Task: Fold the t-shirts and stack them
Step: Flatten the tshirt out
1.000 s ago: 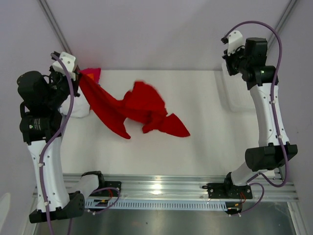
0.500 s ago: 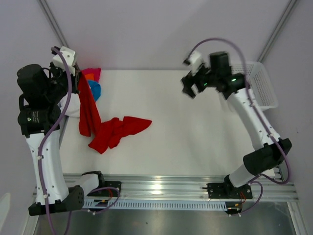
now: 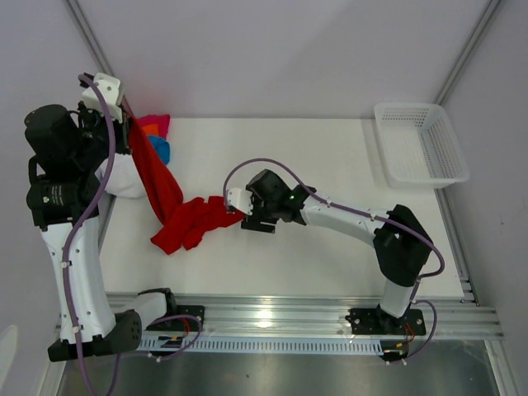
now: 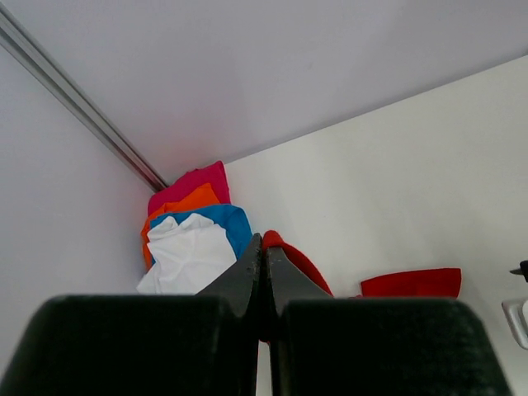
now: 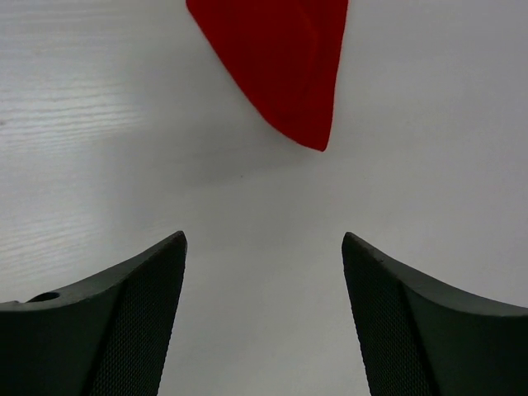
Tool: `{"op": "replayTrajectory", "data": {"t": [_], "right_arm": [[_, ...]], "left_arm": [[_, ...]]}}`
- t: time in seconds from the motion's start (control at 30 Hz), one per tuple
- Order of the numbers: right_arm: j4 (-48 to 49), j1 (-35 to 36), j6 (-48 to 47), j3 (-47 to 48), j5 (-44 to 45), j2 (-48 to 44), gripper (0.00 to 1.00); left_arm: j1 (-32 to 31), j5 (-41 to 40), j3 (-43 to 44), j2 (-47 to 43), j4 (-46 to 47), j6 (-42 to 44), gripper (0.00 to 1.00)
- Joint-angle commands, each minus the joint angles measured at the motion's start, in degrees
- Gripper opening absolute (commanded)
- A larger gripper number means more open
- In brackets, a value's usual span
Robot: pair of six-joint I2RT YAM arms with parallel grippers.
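The large red t-shirt (image 3: 169, 198) hangs from my left gripper (image 3: 125, 118), which is raised at the far left and shut on its upper edge. The lower part of the shirt lies heaped on the table (image 3: 330, 165). In the left wrist view the fingertips (image 4: 252, 256) are pressed together with red cloth (image 4: 301, 264) bulging beside them. My right gripper (image 3: 246, 216) sits low over the table, open, just right of the heap. In the right wrist view, a red corner (image 5: 280, 66) lies ahead of the open gripper (image 5: 264, 239), with nothing between the fingers.
A pile of pink (image 4: 186, 186), orange (image 4: 177, 205), blue (image 4: 219, 223) and white (image 4: 186, 256) t-shirts sits in the far left corner by the wall. A white mesh basket (image 3: 421, 148) stands at the far right edge. Walls close in the back and left.
My right arm swung down from the far right corner to the table's middle and opened beside the red t-shirt. The red t-shirt was drawn left into a hanging strip and heap.
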Motion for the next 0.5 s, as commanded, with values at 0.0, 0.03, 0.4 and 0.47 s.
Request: {"op": "replayTrajectory", "data": {"t": [0.0,0.03,0.4,0.47], "right_arm": [[12.18,-0.04,-2.81,-1.06,-2.16,-0.04,0.77],[15.33,0.31,-3.07,-2.2,-4.09,-0.13,0.76],[19.94,6.72,8.34,24.65,-5.51,17.68,0.71],[17.65,8.83,8.61,30.28,-6.65,20.78,0.74]], "left_arm": [[0.67,-0.17,-0.72,-0.15,1.2,-2.2,0.0],[0.67,-0.17,-1.51,0.02,1.28,-2.29,0.0],[0.41,4.13,-11.35,-0.42,7.25,-5.89,0.0],[0.14,3.79,-13.54,-1.12,8.22,-5.54,0.0]]}}
